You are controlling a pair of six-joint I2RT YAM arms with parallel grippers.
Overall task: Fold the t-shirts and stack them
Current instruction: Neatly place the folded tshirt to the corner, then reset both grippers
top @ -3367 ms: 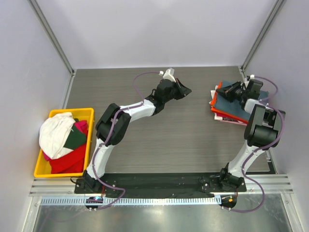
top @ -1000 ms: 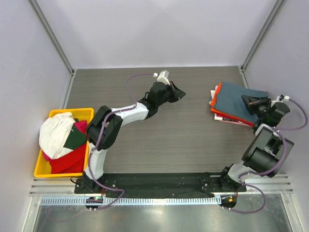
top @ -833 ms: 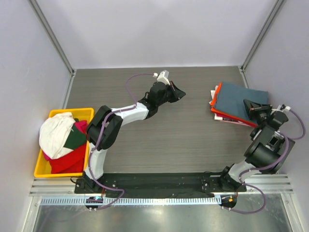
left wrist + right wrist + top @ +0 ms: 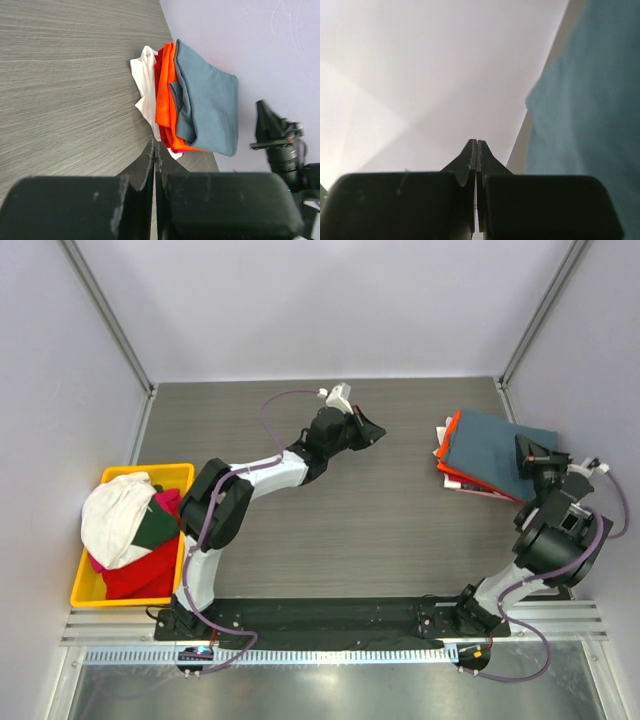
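A folded stack of t-shirts lies at the right of the table, a slate blue-grey one (image 4: 488, 448) on top, with orange (image 4: 451, 432), white (image 4: 441, 443) and red (image 4: 470, 483) edges showing under it. My right gripper (image 4: 522, 446) is shut and empty, hovering over the stack's right part. My left gripper (image 4: 378, 430) is shut and empty above mid-table, pointing at the stack. The left wrist view shows the blue-grey shirt (image 4: 207, 102), orange layer (image 4: 165, 95) and white layer (image 4: 145, 80) beyond my left gripper (image 4: 154, 145). The right wrist view shows blue-grey cloth (image 4: 590, 110) beside my right gripper (image 4: 476, 143).
A yellow bin (image 4: 84, 592) at the left table edge holds unfolded white (image 4: 113, 515), dark green (image 4: 157, 526) and red (image 4: 140, 575) shirts. Pale walls close in the table on three sides, with the right wall just past the stack.
The right gripper has drawn back off the stack's middle to its right edge, with the arm folding back near the right wall. The left arm pulled back slightly earlier and now holds still.
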